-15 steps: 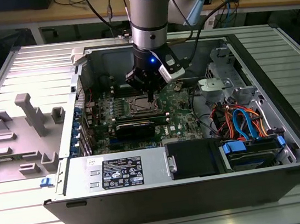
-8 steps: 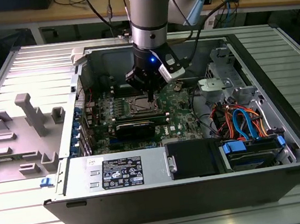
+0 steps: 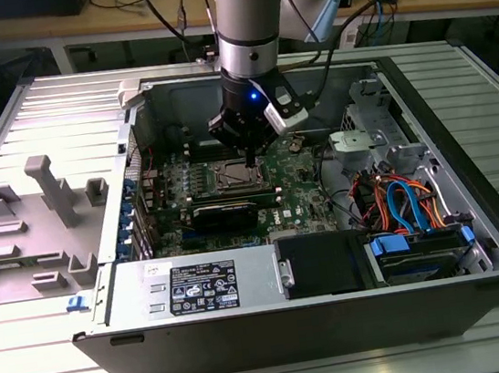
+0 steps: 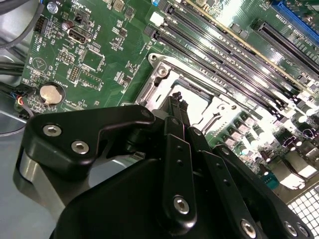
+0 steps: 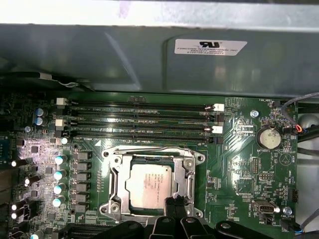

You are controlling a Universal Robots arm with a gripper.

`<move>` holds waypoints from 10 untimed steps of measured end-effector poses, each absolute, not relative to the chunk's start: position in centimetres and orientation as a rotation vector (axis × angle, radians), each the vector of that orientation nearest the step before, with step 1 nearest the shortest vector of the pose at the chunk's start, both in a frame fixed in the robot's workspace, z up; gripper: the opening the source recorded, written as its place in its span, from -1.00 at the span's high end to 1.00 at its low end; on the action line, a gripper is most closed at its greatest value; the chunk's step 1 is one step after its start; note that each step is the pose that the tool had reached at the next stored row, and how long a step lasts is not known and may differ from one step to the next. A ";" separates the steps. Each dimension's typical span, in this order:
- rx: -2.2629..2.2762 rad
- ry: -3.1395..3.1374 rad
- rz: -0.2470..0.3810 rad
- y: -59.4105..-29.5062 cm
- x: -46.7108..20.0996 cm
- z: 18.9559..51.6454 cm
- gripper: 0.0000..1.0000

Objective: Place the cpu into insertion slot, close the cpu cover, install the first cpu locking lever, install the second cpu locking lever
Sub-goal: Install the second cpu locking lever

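first wrist view: cpu [image 5: 148, 181] under cpu cover [image 5: 115, 174].

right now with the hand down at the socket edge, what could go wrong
1. The hand sits right at the rim of the cpu cover, which lies down around the cpu. A slip sideways could scrape the cpu's metal top.
2. The memory slots and a row of capacitors crowd the socket, so a wide swing might knock them.
3. Pressing too hard could flex the motherboard.
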State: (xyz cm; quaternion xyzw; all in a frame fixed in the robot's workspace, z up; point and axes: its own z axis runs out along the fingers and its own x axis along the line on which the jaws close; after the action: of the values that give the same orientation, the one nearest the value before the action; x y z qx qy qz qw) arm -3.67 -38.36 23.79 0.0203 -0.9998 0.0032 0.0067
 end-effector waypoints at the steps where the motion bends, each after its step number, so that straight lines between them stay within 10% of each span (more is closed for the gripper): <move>1: 0.064 -3.128 0.010 -38.4 -3.7 23.8 0.79; 10: 0.063 -3.127 0.010 -39.0 -3.7 23.9 0.79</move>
State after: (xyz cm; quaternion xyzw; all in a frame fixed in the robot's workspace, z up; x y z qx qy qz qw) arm -3.68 -39.02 23.86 0.0203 -0.9998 0.0032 0.0067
